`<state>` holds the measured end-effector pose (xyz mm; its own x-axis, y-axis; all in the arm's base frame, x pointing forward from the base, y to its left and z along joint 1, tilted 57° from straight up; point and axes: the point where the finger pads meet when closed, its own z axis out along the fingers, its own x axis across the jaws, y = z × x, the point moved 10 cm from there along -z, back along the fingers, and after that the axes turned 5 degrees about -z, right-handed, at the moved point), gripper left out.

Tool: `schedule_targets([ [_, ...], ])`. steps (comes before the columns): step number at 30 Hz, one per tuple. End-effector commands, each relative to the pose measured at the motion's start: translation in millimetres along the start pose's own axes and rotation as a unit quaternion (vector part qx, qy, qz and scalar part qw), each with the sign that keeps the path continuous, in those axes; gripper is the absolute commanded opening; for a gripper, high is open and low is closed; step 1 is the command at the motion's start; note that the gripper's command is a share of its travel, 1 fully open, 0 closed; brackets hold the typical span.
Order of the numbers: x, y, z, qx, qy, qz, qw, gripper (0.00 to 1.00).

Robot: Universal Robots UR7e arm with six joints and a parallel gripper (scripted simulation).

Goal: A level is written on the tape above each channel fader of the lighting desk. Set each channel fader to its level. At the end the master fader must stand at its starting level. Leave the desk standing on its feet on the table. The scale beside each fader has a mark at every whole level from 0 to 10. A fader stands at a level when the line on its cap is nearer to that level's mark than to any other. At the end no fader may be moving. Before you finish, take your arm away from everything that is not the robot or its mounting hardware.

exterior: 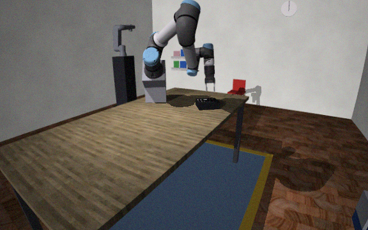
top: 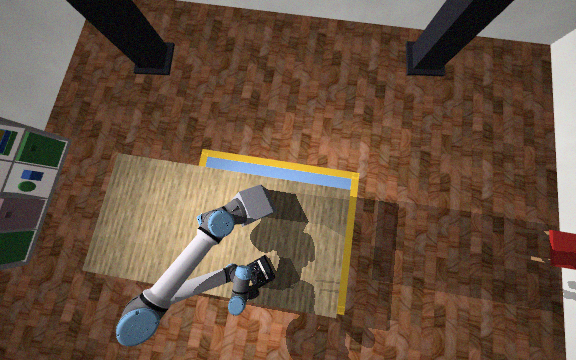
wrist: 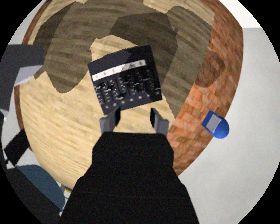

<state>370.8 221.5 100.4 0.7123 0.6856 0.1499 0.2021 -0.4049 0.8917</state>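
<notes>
The gripper (exterior: 209, 86) hangs well above the lighting desk (exterior: 207, 103), fingers spread wide and holding nothing. The desk stands near the table's (exterior: 107, 137) far corner, at twelve o'clock from the wrist camera. Fader positions are unreadable; setting them apparently remains.

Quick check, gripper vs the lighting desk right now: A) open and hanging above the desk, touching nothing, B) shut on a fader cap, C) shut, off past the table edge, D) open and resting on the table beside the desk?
A. In the exterior view the gripper hangs with its fingers spread, air showing between them and the lighting desk on the table; nothing sits between the fingers in the wrist view.
</notes>
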Motion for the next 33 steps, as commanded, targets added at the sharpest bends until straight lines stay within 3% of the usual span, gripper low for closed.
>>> schedule_targets([
  [1, 1.3, -13.3, -19.8, 0.032, -0.023, 0.085, 0.996, 1.00],
  [15, -8.3, -28.6, -42.7, 0.056, -0.043, 0.177, 0.982, 1.00],
  [33, -9.5, -29.8, -44.7, 0.058, -0.045, 0.185, 0.980, 1.00],
])
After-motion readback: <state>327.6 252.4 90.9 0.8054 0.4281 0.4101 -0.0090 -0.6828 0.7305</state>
